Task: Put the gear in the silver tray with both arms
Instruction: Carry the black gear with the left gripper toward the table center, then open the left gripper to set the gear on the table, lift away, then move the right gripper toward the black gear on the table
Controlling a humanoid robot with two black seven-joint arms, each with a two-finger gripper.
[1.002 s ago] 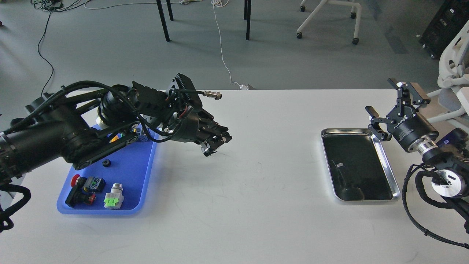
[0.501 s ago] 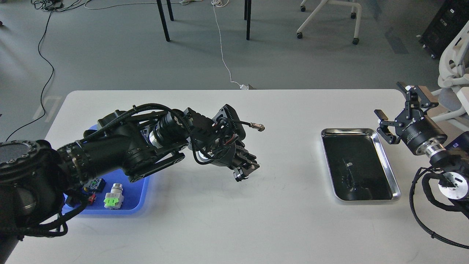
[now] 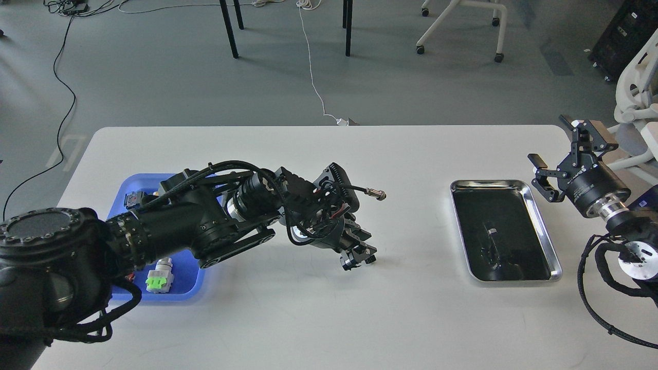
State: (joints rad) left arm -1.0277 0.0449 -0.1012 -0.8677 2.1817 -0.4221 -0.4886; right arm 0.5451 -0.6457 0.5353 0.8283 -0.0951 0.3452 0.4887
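My left gripper (image 3: 358,258) is low over the middle of the white table, its tips almost on the surface. Its fingers are close together on a small dark gear (image 3: 368,258) that barely shows at the tips. The silver tray (image 3: 546,226) lies at the right, empty, its dark floor mirroring the room. It is well to the right of my left gripper. My right gripper (image 3: 564,155) is open and empty, held above the table just past the tray's far right corner.
A blue plastic tray (image 3: 134,181) at the left holds a green-and-white part (image 3: 159,277) and other small parts, mostly hidden by my left arm. A cable plug (image 3: 379,195) sticks out from the left wrist. Chairs and cables stand beyond the table.
My left arm has swung right from the blue tray to the table's middle and come down toward the surface. My right gripper has drawn back slightly to the right, still open.
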